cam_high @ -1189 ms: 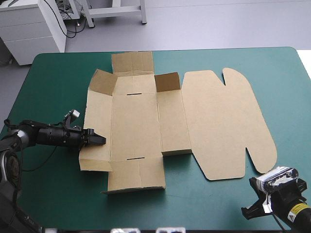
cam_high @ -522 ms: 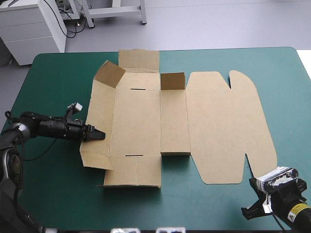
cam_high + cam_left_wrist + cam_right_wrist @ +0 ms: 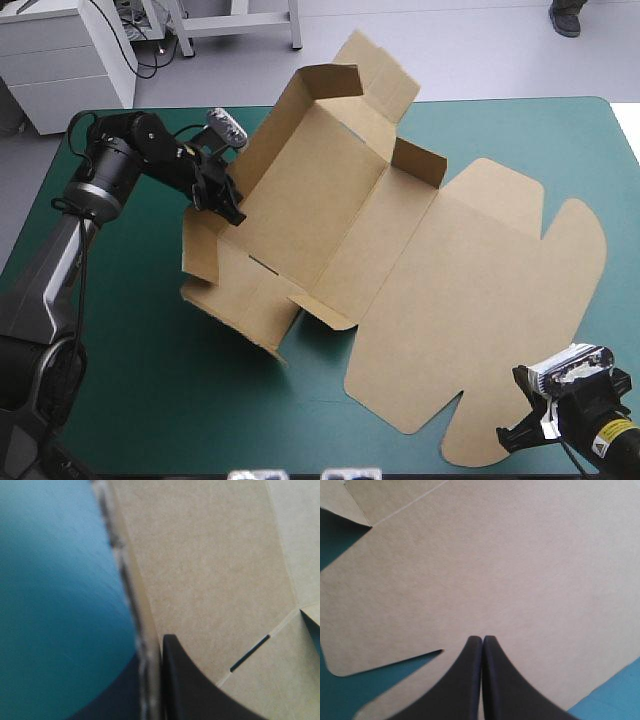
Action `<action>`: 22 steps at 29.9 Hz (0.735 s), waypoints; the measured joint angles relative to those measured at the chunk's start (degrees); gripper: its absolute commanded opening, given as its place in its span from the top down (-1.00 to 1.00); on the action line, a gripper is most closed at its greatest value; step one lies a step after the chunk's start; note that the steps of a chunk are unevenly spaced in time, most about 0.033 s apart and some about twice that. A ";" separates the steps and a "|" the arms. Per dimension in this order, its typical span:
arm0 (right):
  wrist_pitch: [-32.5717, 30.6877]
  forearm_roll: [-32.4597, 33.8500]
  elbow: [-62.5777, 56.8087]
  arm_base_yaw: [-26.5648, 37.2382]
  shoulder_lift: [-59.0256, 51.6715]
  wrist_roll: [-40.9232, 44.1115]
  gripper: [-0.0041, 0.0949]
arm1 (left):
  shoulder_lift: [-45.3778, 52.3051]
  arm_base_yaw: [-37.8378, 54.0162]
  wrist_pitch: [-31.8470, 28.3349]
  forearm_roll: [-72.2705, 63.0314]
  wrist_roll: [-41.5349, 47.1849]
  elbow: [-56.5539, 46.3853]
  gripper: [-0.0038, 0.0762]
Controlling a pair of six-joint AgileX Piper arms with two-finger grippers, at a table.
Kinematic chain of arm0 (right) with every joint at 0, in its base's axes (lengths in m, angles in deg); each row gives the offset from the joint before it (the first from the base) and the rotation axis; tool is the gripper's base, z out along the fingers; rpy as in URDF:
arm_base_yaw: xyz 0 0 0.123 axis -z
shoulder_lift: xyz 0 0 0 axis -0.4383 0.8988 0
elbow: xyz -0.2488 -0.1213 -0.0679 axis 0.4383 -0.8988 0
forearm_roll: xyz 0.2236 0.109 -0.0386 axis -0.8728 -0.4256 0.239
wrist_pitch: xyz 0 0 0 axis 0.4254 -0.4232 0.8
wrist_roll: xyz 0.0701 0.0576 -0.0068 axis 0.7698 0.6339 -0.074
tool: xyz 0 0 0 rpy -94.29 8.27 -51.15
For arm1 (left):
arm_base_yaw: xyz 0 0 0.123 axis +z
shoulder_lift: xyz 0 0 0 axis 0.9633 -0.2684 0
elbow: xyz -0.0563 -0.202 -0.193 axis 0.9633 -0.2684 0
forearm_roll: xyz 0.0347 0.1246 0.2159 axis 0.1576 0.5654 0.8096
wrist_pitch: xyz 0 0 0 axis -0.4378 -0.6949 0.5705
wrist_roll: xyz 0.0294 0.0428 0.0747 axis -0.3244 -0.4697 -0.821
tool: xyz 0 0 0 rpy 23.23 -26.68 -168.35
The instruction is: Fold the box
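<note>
The brown box (image 3: 400,300) lies skewed across the teal-green cover (image 3: 120,380), its left part lifted and its far flaps sticking up past the table's far edge. My left gripper (image 3: 230,208) is shut on the raised left wall's edge. In the left wrist view the board edge (image 3: 145,645) runs between my black fingers (image 3: 200,695), with a slot (image 3: 250,652) just beyond. The wide lid (image 3: 500,260) rests flat toward the right front. My right gripper (image 3: 515,435) sits at the front right corner, shut and empty (image 3: 482,640), pointing over the lid (image 3: 495,565).
A white cabinet (image 3: 60,60) and white frame legs (image 3: 240,25) stand beyond the far edge. Bare cover shows at the front left and along the left side (image 3: 110,330). The lid's rounded corner (image 3: 590,230) comes close to the right edge.
My left gripper has swung from the middle left toward the far left and risen, lifting the box's left wall. The whole sheet has turned, its lid end swinging toward the right front. The right arm stayed put.
</note>
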 measured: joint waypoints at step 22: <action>0.00 0.00 0.00 0.00 0.00 0.00 0.95 | -6.07 -22.92 -18.72 37.24 -6.47 9.96 0.92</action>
